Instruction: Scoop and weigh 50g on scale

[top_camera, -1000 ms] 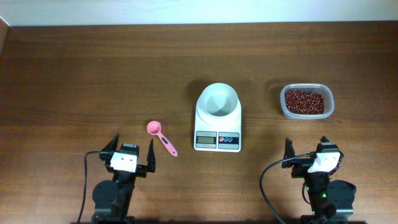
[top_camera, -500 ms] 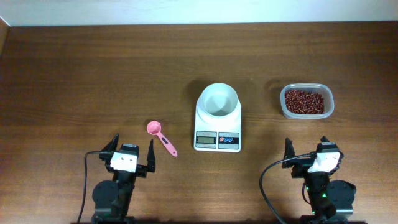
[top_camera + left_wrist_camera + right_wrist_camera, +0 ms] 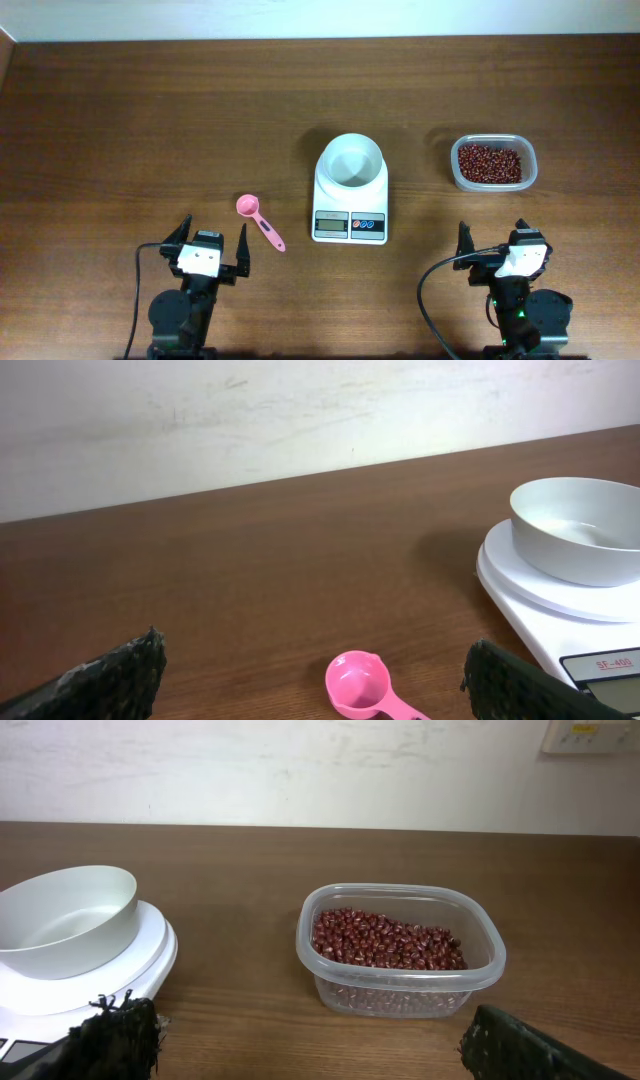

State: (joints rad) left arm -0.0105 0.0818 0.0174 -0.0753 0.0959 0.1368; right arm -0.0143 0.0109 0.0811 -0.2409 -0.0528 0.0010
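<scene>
Nothing has moved: my left tool [image 3: 211,238] and right tool [image 3: 492,238] gape wide, empty. The beans [image 3: 489,163] sit ahead of my right tool, the scale [image 3: 350,200] between both. I'd grip the pink measuring spoon [image 3: 259,220], just ahead-right of my left tool, squarely by its handle.

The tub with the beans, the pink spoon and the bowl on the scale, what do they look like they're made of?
Tub: clear, slightly glossy plastic, likely; the beans show through its wall. Pink spoon: moulded plastic, by its even colour and soft sheen. Bowl: smooth white, probably plastic, though glazed ceramic can't be ruled out.
</scene>
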